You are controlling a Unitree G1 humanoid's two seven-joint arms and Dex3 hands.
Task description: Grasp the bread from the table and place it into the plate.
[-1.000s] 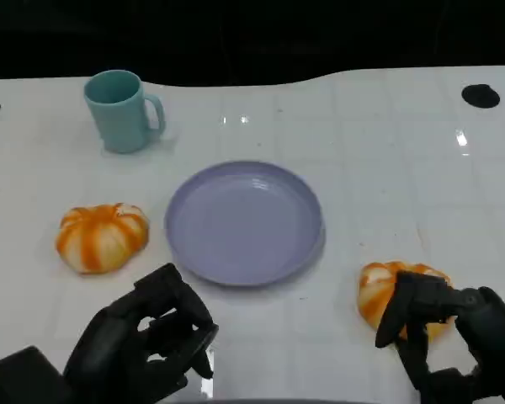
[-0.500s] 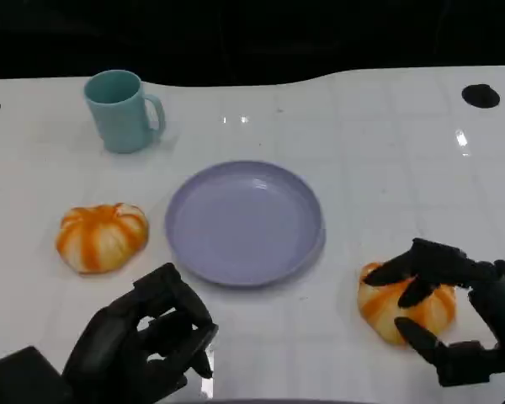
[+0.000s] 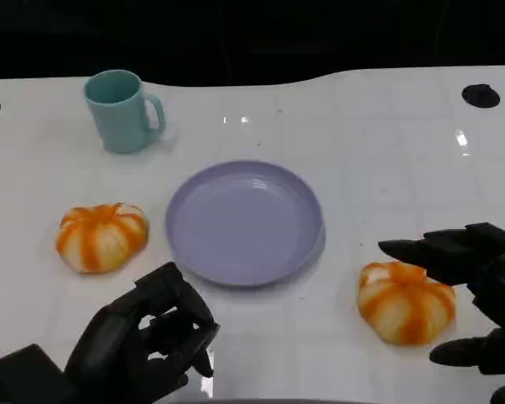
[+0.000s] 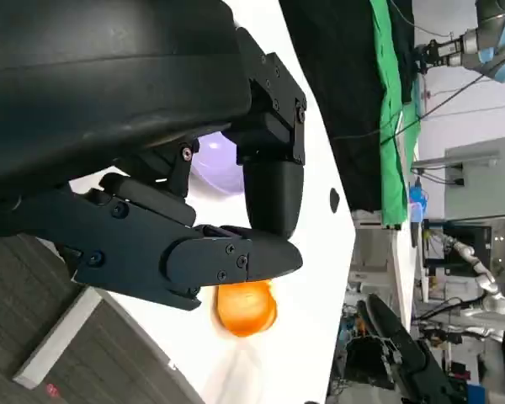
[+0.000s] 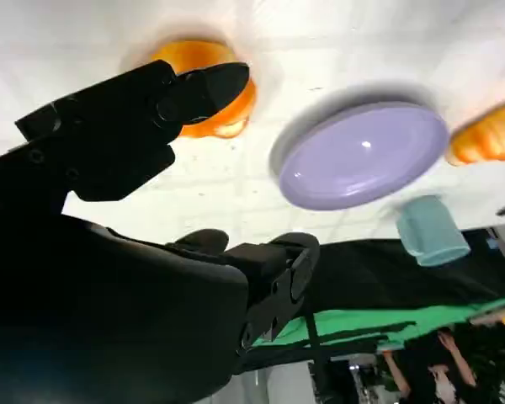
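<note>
A lilac plate lies mid-table. One orange-striped bread roll sits to its left, another bread roll to its lower right. My right hand hovers just right of that second roll with fingers spread above its far side and the thumb below; nothing is held. The right wrist view has this roll past my fingers, with the plate beyond. My left hand hovers at the near edge, fingers curled in on nothing. The left wrist view catches a roll beyond its fingertips.
A teal mug stands at the back left, well behind the plate. A black round spot marks the table's far right. The white table ends in a dark drop at the back.
My right hand, which hovered over the right roll, has spread wide and drawn back to the right. The roll now shows whole. The left hand stayed put.
</note>
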